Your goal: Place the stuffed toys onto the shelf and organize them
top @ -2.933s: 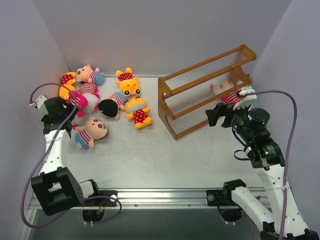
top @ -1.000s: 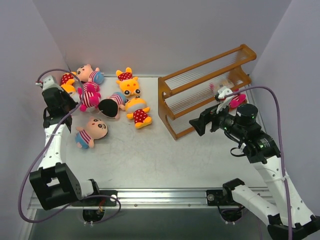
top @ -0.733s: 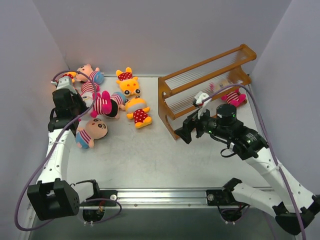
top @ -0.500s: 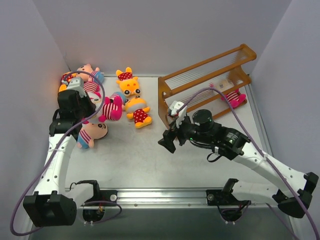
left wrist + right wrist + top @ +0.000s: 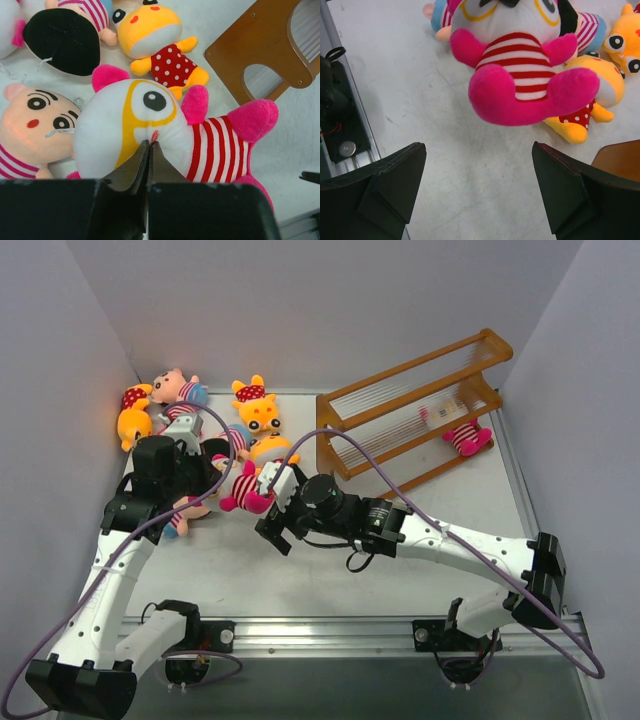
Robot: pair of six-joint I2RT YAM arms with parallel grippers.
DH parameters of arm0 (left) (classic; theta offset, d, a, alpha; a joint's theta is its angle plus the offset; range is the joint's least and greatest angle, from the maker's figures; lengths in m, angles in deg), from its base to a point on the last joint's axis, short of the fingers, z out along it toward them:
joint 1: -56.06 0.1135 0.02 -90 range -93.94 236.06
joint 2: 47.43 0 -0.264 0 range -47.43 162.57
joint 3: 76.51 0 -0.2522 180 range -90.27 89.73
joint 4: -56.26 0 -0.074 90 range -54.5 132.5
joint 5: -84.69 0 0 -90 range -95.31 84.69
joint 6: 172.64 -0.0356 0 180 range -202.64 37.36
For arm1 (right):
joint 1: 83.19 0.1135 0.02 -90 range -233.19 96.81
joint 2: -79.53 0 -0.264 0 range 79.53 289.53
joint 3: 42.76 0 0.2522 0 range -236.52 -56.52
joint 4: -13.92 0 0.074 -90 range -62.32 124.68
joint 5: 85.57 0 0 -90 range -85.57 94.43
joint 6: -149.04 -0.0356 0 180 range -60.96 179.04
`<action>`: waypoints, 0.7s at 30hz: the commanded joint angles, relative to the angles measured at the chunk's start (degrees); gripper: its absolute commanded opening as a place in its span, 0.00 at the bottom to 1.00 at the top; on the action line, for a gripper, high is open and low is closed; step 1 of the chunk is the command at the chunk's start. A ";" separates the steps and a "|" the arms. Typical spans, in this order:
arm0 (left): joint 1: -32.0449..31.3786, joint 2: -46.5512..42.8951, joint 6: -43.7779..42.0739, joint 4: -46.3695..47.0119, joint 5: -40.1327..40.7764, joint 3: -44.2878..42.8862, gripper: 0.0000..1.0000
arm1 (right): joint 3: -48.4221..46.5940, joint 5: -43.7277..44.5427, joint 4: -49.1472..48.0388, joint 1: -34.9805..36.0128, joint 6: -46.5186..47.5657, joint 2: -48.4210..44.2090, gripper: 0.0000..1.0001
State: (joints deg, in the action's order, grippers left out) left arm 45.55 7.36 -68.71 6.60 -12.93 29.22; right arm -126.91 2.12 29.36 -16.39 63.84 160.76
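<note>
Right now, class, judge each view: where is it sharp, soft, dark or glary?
Top external: even soft light, no glare on the table; pale rods of the shelf blur part of the shelved doll. Left wrist: the striped doll is sharp, the left gripper a dark mass. Right wrist: that doll's magenta legs slightly soft, the right gripper a dark silhouette.

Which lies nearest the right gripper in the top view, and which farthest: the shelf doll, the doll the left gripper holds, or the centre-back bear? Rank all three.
1. Held doll, just left of the right gripper.
2. Centre-back bear, beyond it toward the back wall.
3. Shelf doll, far right, on the shelf.
</note>
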 commanded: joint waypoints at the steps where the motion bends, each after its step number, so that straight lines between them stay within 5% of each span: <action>1: -1.71 -1.61 -0.05 -2.24 -0.21 -0.31 0.02 | -3.70 3.89 -6.23 0.43 1.71 1.90 0.90; 11: -6.54 -2.23 -0.13 -3.74 3.48 -0.84 0.02 | -7.30 5.38 -6.07 0.96 3.29 7.71 0.87; 21: -8.57 -1.79 0.30 -3.74 4.80 -2.42 0.02 | -6.87 7.23 -4.57 1.13 2.85 11.05 0.74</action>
State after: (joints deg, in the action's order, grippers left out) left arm 37.56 6.09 -68.66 2.17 -8.93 29.31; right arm -132.07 7.06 25.20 -15.60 66.55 171.27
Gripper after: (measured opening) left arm 0.034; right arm 0.747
